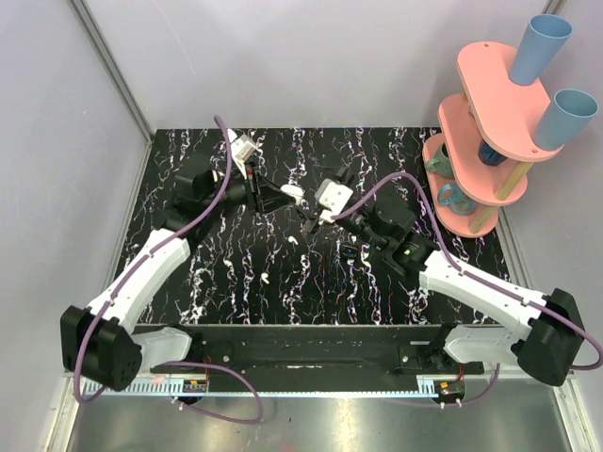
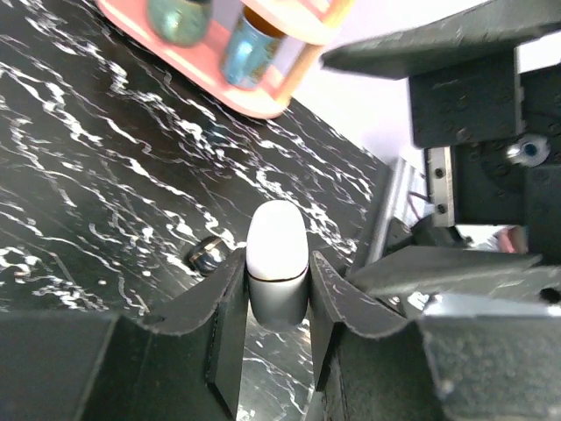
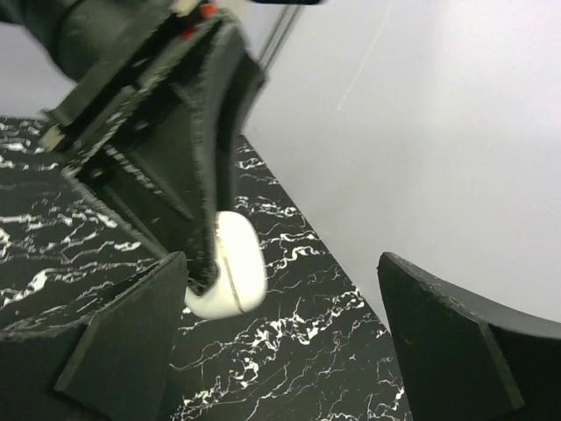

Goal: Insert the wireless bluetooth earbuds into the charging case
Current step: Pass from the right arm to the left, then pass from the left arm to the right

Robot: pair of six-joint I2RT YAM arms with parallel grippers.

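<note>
Case: you have the charging case (image 2: 276, 228) pinched edge-on in the left tool (image 2: 276, 272), apparently lifted off the tabletop (image 1: 236, 311); its seam looks shut.
Earbuds: apparently the two small white pieces on the white-veined tabletop in the top view.
Risk, slip: the shell is glossy and rounded and only a narrow band is gripped. A sideways push from the other tool could twist it or pop it out.
Risk, lid: if the halves are shut as they look, prying them with wide fingers may lever the case loose.
Left arm: reached toward mid-tabletop, tool clenched on the case.
Right arm: reached inward, facing the case; right tool (image 3: 282, 263) spread wide, holding nothing, close beside it.
</note>
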